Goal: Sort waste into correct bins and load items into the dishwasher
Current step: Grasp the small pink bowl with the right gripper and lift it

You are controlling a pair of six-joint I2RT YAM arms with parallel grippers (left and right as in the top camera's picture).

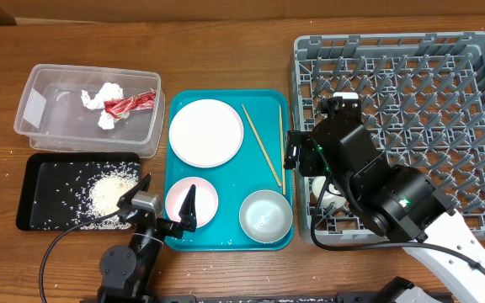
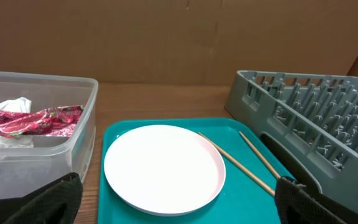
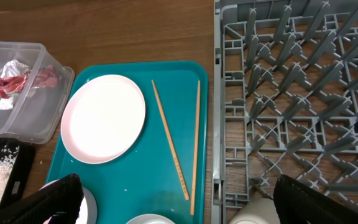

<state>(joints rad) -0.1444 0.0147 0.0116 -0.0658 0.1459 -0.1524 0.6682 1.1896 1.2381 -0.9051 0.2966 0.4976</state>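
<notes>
left gripper [image 1: 162,200]: released wide, one finger over small plate [image 1: 205,194]
right gripper [image 3: 188,202]: released wide, small cup [image 3: 253,213] below fingers, in dish rack [image 3: 303,93]

Plain bright teal tray [image 1: 234,181]. On the teal tray: white large plate [image 1: 206,132], pinkish-white small plate [image 1: 206,196], pale grey-white bowl [image 1: 266,215], two light brown chopsticks [image 1: 261,145].

Right of the teal tray: grey dish rack [image 1: 445,101], same grey all over, criss-cross grid pattern, white cup [image 3: 257,211] inside.

Left of the teal tray: see-through tub [image 1: 53,93] with a white label [image 1: 34,105], shiny red wrapper [image 1: 130,103] with dark crinkle marks and white tissue [image 1: 103,97] inside. Also left of the teal tray: black tray [image 1: 49,172] speckled with white rice [image 1: 112,194].

Under the teal tray: brown table [image 1: 226,50] with darker wood streaks.
</notes>
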